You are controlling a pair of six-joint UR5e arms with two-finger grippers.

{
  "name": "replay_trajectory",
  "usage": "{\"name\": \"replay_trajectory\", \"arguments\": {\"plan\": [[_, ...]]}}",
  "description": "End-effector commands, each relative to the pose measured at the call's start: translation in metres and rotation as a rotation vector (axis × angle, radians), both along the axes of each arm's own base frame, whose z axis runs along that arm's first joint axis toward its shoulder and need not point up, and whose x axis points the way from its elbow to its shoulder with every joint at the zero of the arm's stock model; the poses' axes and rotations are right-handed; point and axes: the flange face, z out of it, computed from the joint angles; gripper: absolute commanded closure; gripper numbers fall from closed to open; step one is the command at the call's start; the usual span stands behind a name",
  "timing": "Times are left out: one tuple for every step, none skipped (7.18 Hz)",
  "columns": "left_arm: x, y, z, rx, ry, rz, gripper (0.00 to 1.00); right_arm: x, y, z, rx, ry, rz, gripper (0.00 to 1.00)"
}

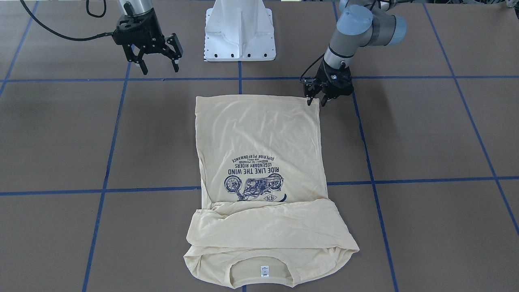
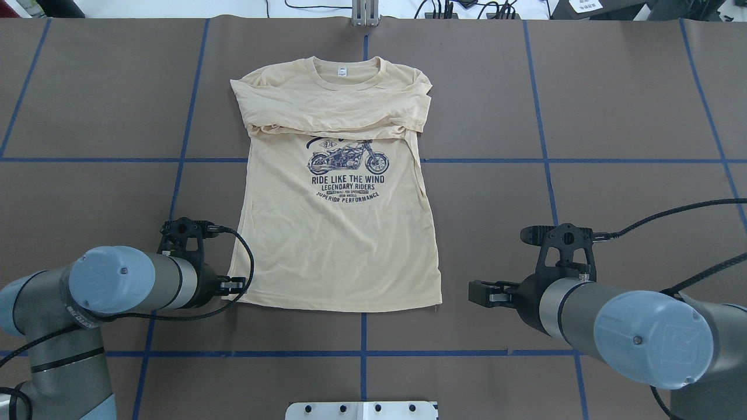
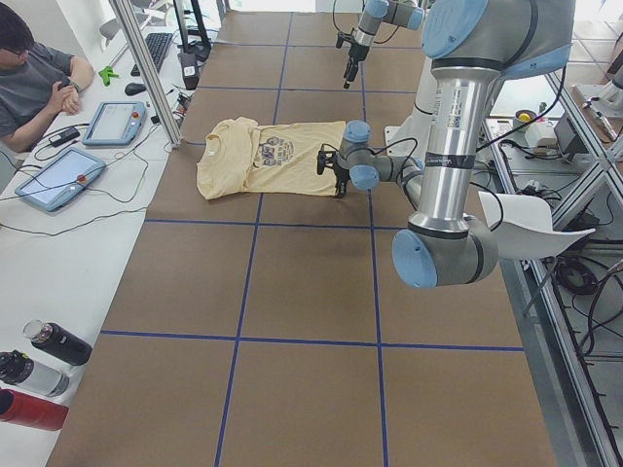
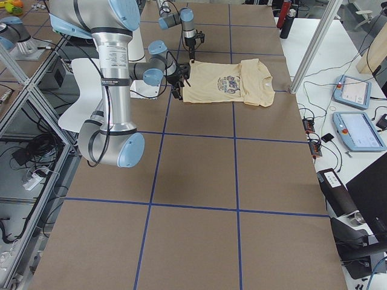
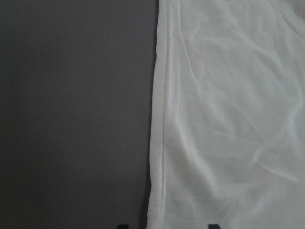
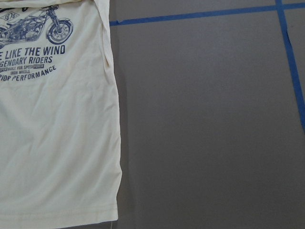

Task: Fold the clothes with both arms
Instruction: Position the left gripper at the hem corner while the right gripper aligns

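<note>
The left gripper [image 1: 317, 100], upper right of the front-facing view, has its fingers a modest gap apart and clasps nothing; they straddle the hem corner of the shirt [image 1: 259, 154], one tip over cloth, one over the bare table [image 1: 425, 134]; whether they touch cannot be told. The right gripper [image 1: 160, 69], upper left, is spread wide, empty, well apart from the shirt; the shirt lies flat mid-frame, print up, sleeves folded across the chest, collar at the lower edge; a white pedestal [image 1: 239, 32] stands at top centre between the grippers.

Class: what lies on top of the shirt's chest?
Both sleeves lie folded across the shirt, hiding the top of the print. Anything printed beneath them is covered.
</note>
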Motion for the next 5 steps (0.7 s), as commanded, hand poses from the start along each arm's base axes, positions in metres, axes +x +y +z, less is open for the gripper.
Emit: {"name": "replay_trajectory", "arguments": {"plan": [[-0.0001,0.0011,0.0012,-0.001,-0.003,0.002,0.63,0.0004,-0.0004,0.0004,0.000,0.001,0.001,0.00],[-0.0008,0.0013,0.0011,-0.001,-0.002,0.002,0.63,0.0004,-0.0004,0.0005,0.000,0.001,0.001,0.00],[-0.0010,0.0014,0.0006,-0.001,-0.002,0.002,0.63,0.0004,-0.0004,0.0005,0.000,0.001,0.001,0.00],[-0.0010,0.0014,0.0006,-0.001,-0.002,0.002,0.63,-0.0005,-0.0006,0.0017,-0.001,0.004,0.001,0.00],[-0.0001,0.0027,0.0008,0.000,-0.003,0.004,0.63,-0.0018,-0.0002,0.0030,-0.002,0.007,-0.001,0.00]]}}
